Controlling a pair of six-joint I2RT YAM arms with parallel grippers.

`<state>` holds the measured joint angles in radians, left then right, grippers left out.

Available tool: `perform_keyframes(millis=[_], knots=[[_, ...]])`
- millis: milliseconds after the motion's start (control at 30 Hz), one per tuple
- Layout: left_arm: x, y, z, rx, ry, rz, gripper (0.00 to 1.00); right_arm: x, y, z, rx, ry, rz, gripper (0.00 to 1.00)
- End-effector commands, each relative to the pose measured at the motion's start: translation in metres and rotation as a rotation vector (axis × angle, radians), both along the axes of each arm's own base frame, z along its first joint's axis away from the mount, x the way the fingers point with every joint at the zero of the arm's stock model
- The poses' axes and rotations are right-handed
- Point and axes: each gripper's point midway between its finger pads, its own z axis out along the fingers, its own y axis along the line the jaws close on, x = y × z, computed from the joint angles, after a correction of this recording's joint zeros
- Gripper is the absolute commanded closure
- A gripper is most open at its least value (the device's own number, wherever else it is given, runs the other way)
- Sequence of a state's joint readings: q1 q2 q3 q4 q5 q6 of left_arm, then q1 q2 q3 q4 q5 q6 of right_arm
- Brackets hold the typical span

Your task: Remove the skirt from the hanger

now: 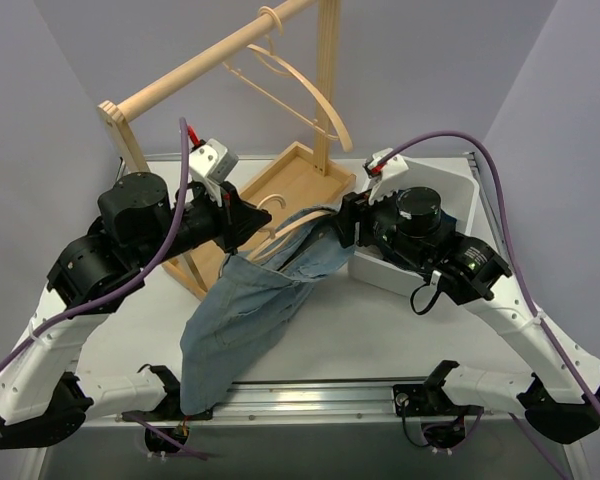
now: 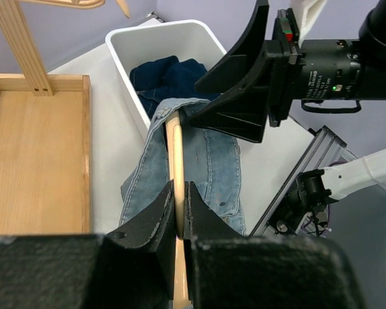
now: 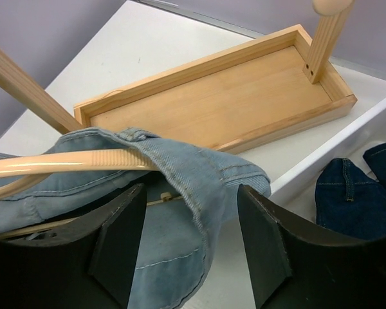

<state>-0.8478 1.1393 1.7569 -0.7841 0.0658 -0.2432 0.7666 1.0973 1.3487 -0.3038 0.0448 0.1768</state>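
Black fingers pinch smooth curved wooden hanger under faded denim skirt.

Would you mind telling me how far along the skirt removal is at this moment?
Done: the curved wooden hanger is off the rack, clamped in the left gripper. In hand: the right gripper straddles the light blue denim skirt at the hanger's end, jaws apart, not gripping. Left: the skirt is draped over the hanger and must be pulled free.
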Motion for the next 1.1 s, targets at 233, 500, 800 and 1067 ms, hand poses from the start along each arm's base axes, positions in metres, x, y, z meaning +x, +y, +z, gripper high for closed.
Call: perform_keyframes(millis=[233,500,800,1067], knots=[[-0.018,0.006,0.04,-0.099,-0.105,-0.064,0.98,0.013,-0.009,-0.009,-0.053,-0.015,-0.078,0.8],[-0.03,0.002,0.037,-0.091,-0.127,-0.142,0.98,0.023,-0.024,-0.009,-0.06,-0.023,-0.182,1.0],[-0.058,0.018,0.056,-0.107,-0.224,-0.214,0.98,0.054,-0.049,-0.027,-0.085,0.054,-0.353,1.0],[-0.073,0.038,0.073,-0.136,-0.27,-0.209,0.98,0.064,-0.075,-0.051,-0.061,0.115,-0.4,1.0]])
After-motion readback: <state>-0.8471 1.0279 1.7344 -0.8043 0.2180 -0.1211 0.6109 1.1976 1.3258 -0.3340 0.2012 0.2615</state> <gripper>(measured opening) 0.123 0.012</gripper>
